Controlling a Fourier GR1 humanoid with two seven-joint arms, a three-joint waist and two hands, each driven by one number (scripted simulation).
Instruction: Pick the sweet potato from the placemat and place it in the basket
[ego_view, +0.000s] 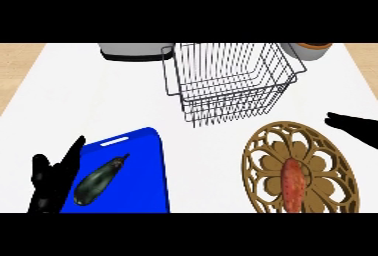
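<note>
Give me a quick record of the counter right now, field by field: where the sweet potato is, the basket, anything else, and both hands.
sweet potato: lying on the round wooden placemat, untouched
basket: wire, behind the placemat, nothing visible inside
eggplant: on the blue cutting board
left hand: open, at the board's left edge
right hand: open, at the view's right edge, apart from the placemat
task state: pick not yet begun

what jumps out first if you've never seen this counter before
The bright blue cutting board at lower left, with a dark eggplant lying on it, catches the eye first. At lower right an orange sweet potato lies on a round wooden openwork placemat. Behind them stands a wire basket.
</note>
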